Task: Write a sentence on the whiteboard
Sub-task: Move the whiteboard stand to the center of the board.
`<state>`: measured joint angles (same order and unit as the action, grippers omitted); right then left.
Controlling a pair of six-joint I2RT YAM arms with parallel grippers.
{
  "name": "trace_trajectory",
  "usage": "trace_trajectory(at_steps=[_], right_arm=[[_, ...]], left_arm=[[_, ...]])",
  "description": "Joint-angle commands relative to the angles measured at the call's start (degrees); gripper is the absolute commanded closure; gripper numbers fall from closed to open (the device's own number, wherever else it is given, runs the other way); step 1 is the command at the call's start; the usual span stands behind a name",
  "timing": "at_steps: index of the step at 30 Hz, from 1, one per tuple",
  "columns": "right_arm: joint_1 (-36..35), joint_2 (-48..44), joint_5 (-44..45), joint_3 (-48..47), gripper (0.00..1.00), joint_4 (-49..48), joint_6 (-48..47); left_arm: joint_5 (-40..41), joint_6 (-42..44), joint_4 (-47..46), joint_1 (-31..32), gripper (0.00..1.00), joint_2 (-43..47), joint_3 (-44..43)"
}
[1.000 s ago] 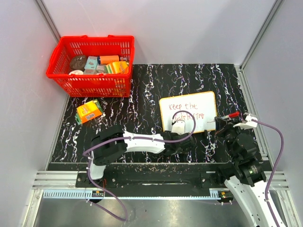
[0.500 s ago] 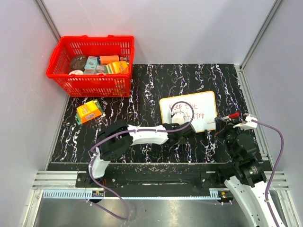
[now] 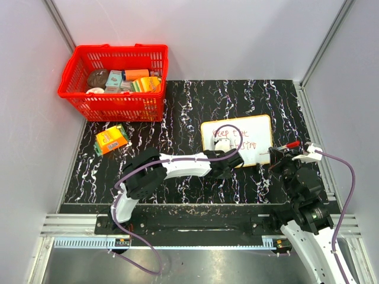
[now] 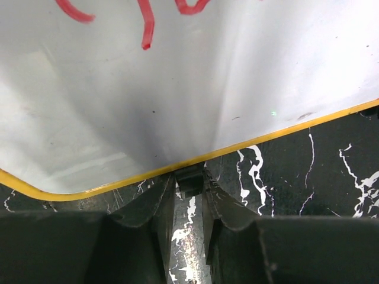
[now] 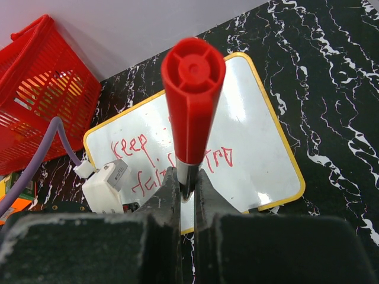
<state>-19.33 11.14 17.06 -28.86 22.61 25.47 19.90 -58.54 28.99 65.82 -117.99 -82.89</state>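
The whiteboard (image 3: 259, 133) lay flat on the counter (image 3: 177, 112), right of centre. The sentence (image 5: 127, 145) stood in two red lines, seemingly finished, though partly hidden. The right pincer (image 5: 187, 177) was clenched on the red marker (image 5: 190, 106), clear of the board. The left pincer (image 4: 189, 180) sat narrow at the near rim; whether it gripped, I could not tell.

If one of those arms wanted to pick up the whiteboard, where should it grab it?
Probably the near long edge, coming in low from the robot's side. The whiteboard lies flat on the table, but the small black tabs on its near rim give a pincer something to pinch, one finger on each side. The left pincer sits at that edge.
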Motion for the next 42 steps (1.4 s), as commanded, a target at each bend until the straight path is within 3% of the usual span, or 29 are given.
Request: trace_trajectory(at_steps=[1, 7, 22, 31, 32, 33, 34, 38, 42], right_arm=[[0.3, 0.2, 0.1, -1.5, 1.0, -1.1, 0.2], [0.3, 0.6, -0.5, -1.0, 1.0, -1.6, 0.5], [0.3, 1.3, -2.3, -0.3, 1.0, -2.5, 1.2], [0.3, 2.1, -4.3, 0.0, 1.0, -3.2, 1.7], [0.2, 2.1, -4.3, 0.3, 1.0, -3.4, 1.8], [0.3, 2.2, -4.6, 0.4, 1.0, -3.4, 1.7], [0.3, 2.2, -4.7, 0.5, 1.0, -3.5, 1.8], [0.3, 2.7, -5.1, 0.5, 1.0, -3.7, 1.6], [0.2, 3.6, -5.9, 0.6, 1.0, -4.3, 1.5]], left_arm=[[4.1, 2.6, 9.6, -1.1, 0.85, -0.6, 3.2], [6.5, 1.4, 10.7, -1.1, 1.0, 2.2, 9.0], [9.5, -5.0, 13.1, -0.7, 1.0, 14.0, 25.6], [10.5, -12.4, 14.3, 3.8, 1.0, 19.4, 31.9], [11.1, -12.6, 14.9, 4.2, 0.98, 19.5, 31.6], [11.5, -12.3, 15.0, 4.6, 0.89, 19.6, 30.7], [12.4, -12.1, 15.3, 5.1, 0.68, 19.5, 30.0], [14.4, -12.1, 20.4, 5.6, 0.31, 19.6, 26.6], [14.8, -11.9, 23.7, 6.3, 0.11, 24.0, 26.1]])
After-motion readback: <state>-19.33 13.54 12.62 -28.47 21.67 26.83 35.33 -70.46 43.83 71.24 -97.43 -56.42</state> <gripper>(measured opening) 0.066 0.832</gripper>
